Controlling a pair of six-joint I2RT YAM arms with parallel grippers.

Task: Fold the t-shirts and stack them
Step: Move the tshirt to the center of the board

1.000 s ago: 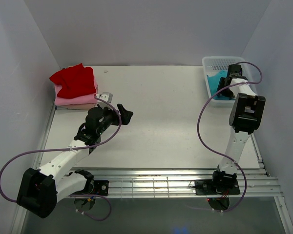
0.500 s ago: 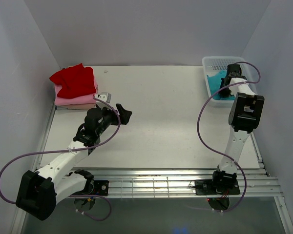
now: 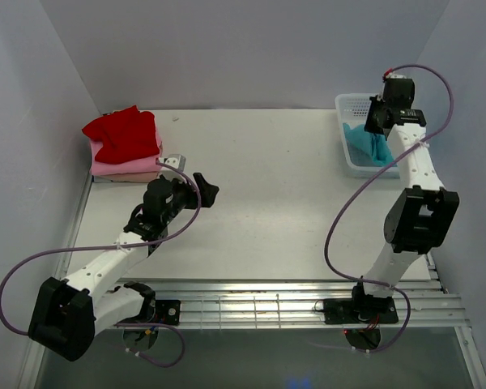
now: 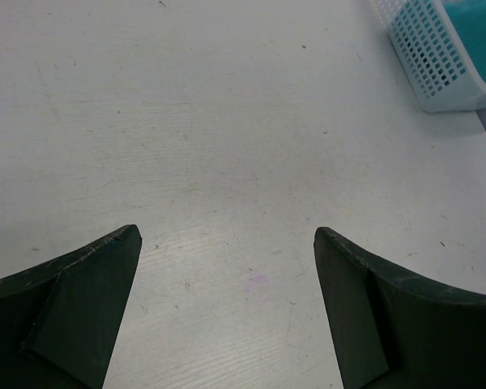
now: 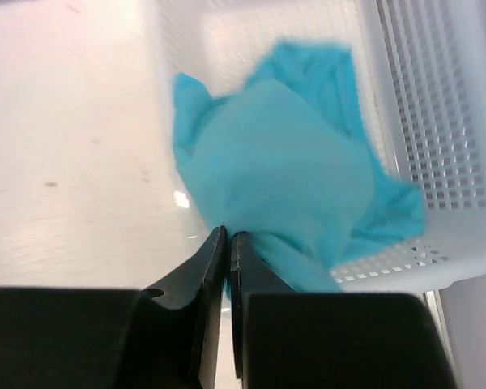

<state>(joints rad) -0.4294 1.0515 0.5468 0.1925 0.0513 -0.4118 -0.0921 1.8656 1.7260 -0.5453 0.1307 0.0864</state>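
Note:
A teal t-shirt (image 3: 374, 146) hangs bunched, partly lifted out of the white mesh basket (image 3: 350, 102). My right gripper (image 3: 379, 123) is above the basket and shut on a fold of it. In the right wrist view the jaws (image 5: 228, 233) pinch the teal cloth (image 5: 283, 162) at its near edge, and the rest of it drapes into the basket (image 5: 445, 121). At the far left lies a stack with a red shirt (image 3: 123, 134) on a pink one (image 3: 126, 167) and a beige one (image 3: 131, 177). My left gripper (image 3: 202, 187) hovers open over bare table (image 4: 227, 235), holding nothing.
The basket (image 4: 434, 66) stands in the far right corner against the side wall, with teal cloth (image 4: 479, 31) showing inside it. White walls close in the table on three sides. A metal rail runs along the near edge by the arm bases.
My right gripper has shut on the teal shirt and risen, pulling the cloth up out of the basket. The left arm has hardly moved.

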